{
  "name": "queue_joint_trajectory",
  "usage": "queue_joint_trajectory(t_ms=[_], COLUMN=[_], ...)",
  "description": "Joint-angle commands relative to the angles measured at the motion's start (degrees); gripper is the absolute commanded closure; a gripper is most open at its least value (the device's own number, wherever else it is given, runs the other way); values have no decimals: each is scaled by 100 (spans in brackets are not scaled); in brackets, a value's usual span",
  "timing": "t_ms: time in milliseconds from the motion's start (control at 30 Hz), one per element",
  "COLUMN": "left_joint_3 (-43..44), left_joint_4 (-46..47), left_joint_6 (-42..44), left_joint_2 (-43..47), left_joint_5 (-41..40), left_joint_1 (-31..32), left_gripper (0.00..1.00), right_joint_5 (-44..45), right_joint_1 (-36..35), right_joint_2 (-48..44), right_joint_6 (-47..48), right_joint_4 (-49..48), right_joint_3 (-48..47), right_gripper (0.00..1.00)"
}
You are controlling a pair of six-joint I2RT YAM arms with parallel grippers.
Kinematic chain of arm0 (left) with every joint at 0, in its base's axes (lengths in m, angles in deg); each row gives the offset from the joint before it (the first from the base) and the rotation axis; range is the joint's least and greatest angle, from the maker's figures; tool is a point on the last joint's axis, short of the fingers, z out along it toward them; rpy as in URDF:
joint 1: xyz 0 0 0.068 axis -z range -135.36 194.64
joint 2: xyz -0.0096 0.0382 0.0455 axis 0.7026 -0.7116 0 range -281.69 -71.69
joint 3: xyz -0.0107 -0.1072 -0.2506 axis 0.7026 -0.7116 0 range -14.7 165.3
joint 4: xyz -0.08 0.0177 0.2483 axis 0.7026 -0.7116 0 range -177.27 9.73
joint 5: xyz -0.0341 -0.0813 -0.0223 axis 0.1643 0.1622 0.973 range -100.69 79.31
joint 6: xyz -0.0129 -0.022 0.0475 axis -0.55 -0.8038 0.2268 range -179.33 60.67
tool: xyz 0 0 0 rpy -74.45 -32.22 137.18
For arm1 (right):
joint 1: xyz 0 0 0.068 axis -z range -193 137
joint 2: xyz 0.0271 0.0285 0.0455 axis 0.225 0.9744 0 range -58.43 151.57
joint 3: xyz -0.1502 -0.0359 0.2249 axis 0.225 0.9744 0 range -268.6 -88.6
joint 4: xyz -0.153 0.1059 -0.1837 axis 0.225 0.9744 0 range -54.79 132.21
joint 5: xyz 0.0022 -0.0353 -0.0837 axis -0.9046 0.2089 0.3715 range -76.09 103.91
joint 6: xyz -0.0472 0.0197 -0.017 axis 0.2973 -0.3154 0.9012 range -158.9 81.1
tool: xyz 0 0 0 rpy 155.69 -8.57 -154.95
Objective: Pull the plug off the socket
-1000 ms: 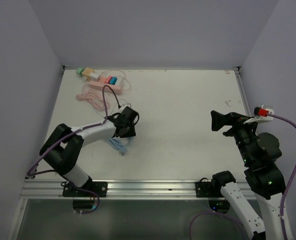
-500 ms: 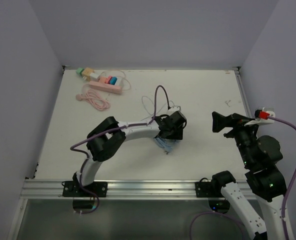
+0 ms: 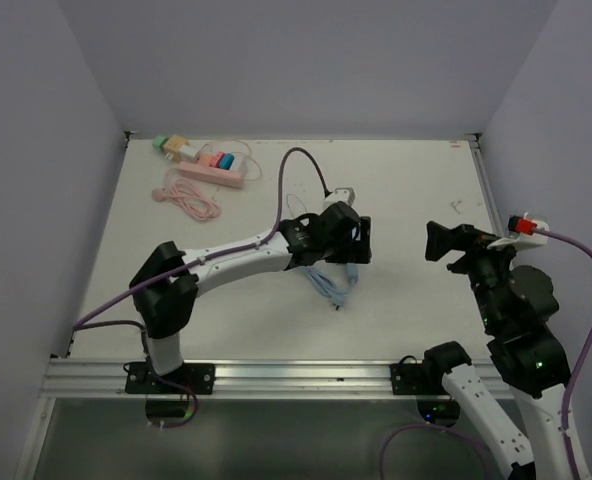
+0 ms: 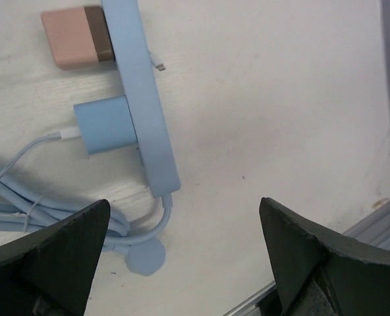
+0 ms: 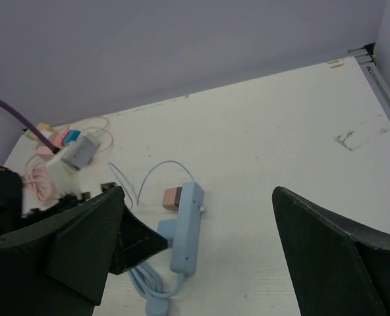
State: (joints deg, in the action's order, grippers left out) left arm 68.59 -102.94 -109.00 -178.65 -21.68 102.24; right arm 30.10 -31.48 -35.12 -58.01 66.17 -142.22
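A light blue socket strip [image 4: 142,99] lies flat on the white table. Two plugs sit in its side: a pink-and-brown one [image 4: 73,36] and a blue one [image 4: 106,125] with a thin white lead. The strip's coiled blue cable [image 3: 328,287] lies beside it. My left gripper [image 4: 182,257] hovers just above the strip's cable end, jaws wide open, holding nothing. The right wrist view shows the same strip [image 5: 187,227] and pink plug [image 5: 172,197]. My right gripper [image 5: 195,263] is open and empty, raised well to the right of the strip [image 3: 438,243].
A pink socket strip [image 3: 213,170] with coloured plugs and a coiled pink cable [image 3: 186,195] lies at the back left. Grey walls close in the table on three sides. A metal rail [image 3: 296,375] runs along the near edge.
My left arm swung from the left side to the table's middle, bringing the blue strip and cable along. Its jaws then opened and let go. The right arm barely moved.
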Motion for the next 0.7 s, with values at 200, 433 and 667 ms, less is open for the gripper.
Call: queue_joint_trajectory(t_ms=[200,433,667], left_joint_3=[-1006,-2342,-3553], left_joint_4=[-386,-763,-941], left_joint_6=[993,1697,2321], left_joint_2=[2107,3768,5875], left_joint_5=[-133,-834,-1397], left_joint_1=[-1004,-1586,-1630], left_gripper=[1,1,1], right_joint_5=[87,-485,-19], right_joint_1=[-24,-252,-1096], right_joint_2=[1805,3168,4627], right_joint_6=[-550,-945,-1208], right_joint_4=[534,-536,-1311], right_joint_3=[-96,861,1003], right_gripper=[1,1,7])
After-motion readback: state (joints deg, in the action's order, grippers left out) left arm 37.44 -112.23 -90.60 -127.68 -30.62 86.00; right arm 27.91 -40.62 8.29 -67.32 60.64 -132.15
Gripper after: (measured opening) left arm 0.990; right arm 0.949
